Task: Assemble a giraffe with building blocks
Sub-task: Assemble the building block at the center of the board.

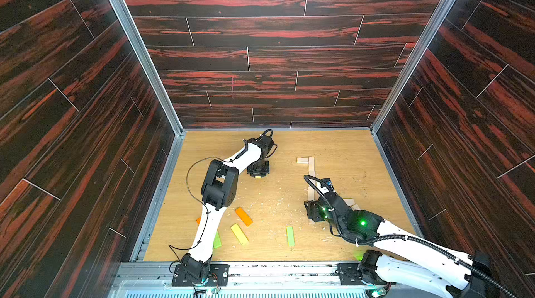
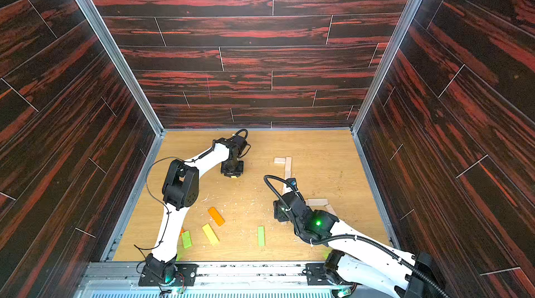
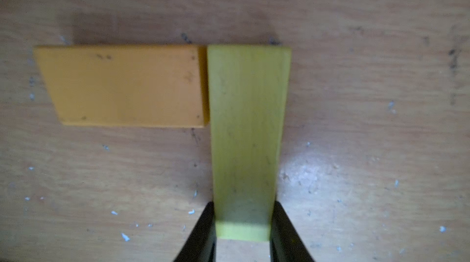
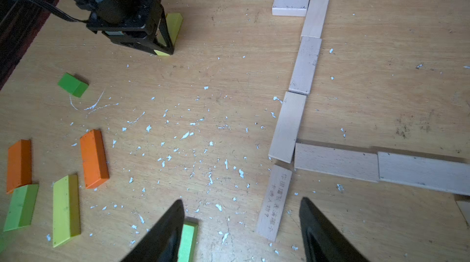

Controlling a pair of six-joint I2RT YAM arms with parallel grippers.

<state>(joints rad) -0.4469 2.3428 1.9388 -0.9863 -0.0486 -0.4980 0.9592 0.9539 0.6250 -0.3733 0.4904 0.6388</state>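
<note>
My left gripper (image 3: 244,206) is shut on the near end of a yellow building block (image 3: 246,131) that lies down at the tabletop. Its long side touches the end of an orange-yellow block (image 3: 124,85). In both top views this gripper (image 1: 257,170) points straight down at the far middle of the table. My right gripper (image 4: 241,230) hangs open over the table with nothing gripped. A pale plank with printed writing (image 4: 274,202) lies below it. That plank joins a chain of pale planks (image 4: 305,66) laid flat, with a small pale block (image 1: 302,160) at the far end.
Loose blocks lie at the front left: orange (image 1: 243,216), yellow (image 1: 239,234), green (image 1: 290,235), another green (image 1: 217,240) by the left arm and a small green one (image 4: 73,84). White flecks litter the wooden tabletop (image 1: 347,149). Dark panelled walls close three sides.
</note>
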